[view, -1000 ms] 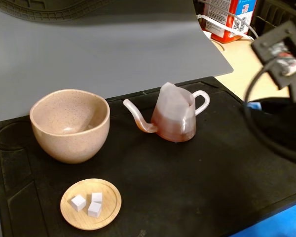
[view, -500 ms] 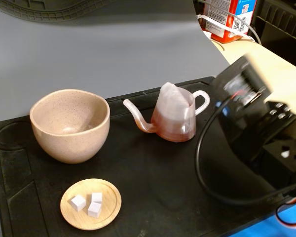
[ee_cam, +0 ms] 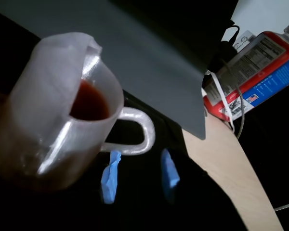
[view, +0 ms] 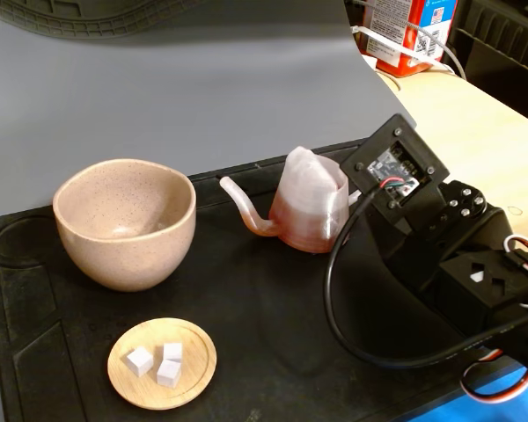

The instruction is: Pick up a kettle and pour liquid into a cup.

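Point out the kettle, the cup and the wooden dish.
kettle [view: 310,211]: fixed view, on the ridged body above the liquid line.
cup [view: 128,242]: fixed view, on the speckled outer wall.
wooden dish [view: 198,362]: fixed view, on bare wood right of the white cubes.

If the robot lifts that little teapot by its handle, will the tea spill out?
Maybe. The kettle looks like thin, light plastic with red-brown liquid inside, so it may tip spout-first. Its top looks open, so a jerk might slosh some out. The gripper is open just below the small handle.
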### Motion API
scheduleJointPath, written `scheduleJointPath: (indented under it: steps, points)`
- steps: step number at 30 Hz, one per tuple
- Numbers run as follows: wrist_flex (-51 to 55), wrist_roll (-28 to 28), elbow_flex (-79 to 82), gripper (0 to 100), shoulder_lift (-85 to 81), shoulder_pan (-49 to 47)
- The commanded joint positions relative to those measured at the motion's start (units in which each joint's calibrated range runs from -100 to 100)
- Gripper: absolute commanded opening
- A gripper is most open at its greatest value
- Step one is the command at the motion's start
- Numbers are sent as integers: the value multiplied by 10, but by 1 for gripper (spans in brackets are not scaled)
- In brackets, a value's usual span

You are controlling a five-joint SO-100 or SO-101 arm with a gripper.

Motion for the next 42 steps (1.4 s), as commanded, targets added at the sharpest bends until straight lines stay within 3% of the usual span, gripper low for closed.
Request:
scheduleJointPath:
  steps: [1, 4, 42]
  points:
    - [-1, 2, -25, 13, -2, 2]
    - [0, 34, -41, 13, -1, 19]
    - [48, 5, -202, 13, 89, 19]
